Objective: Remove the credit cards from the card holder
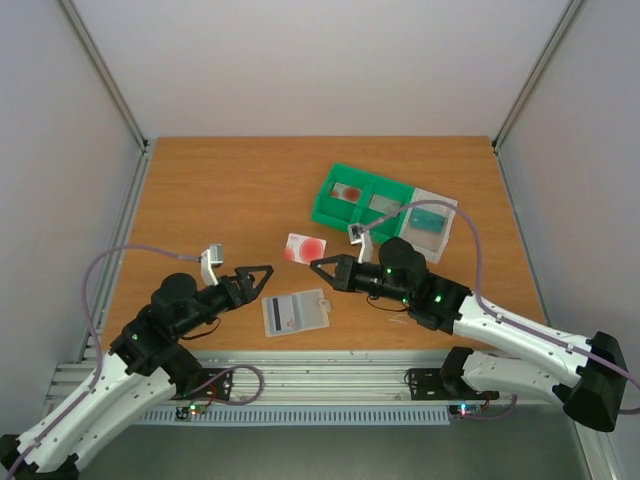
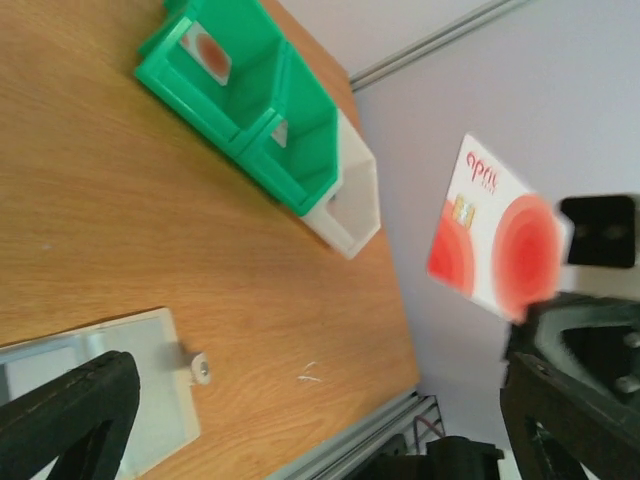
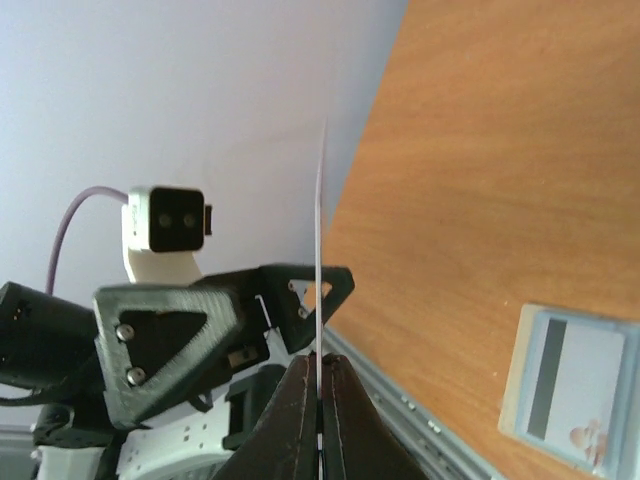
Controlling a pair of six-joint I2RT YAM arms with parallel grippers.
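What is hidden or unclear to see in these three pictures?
- Held card: the right wrist view shows only its thin edge, so its face is unseen there.
- Holder: in the left wrist view, it is cut off by the bottom edge.
- Striped card: in the top view, its print is too small to read.
- Green tray: in the left wrist view, it is cut off by the top edge.

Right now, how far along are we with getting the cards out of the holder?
Done: a red-spotted card lies in the green tray. In hand: the right end effector pinches a second card, white with a red disc, in the air; the left end effector is open and empty. Left: the striped card sits in the open holder, and the second card is not yet set down.
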